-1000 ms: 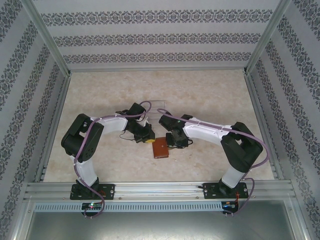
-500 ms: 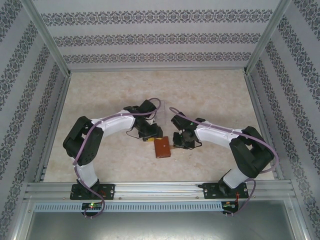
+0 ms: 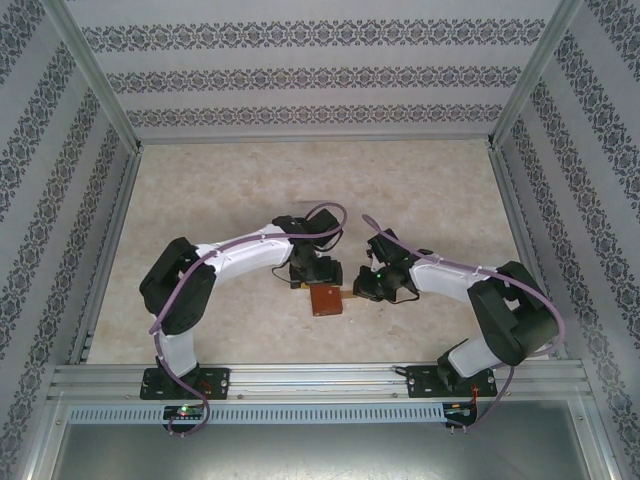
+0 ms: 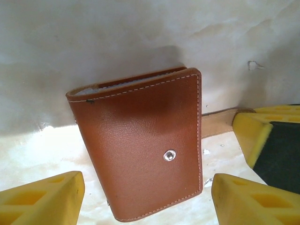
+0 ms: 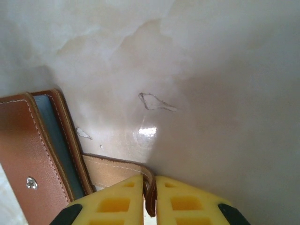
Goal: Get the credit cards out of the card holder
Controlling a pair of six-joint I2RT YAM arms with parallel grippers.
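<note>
Left wrist view: card holder (image 4: 140, 145) lies folded shut on counter (image 4: 117, 37), between the wide-spread fingers of left end effector (image 4: 147, 201), neither touching it. Right end effector (image 5: 150, 197) is pinched tight on closing tab (image 5: 112, 169), unsnapped and pulled sideways. Task looks barely begun: holder unopened, credit cards prob. all inside.

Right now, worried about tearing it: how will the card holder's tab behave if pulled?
The tab probably flexes, being a thin leather strap pinched in the right end effector. The card holder likely slides, small on a glossy table.
</note>
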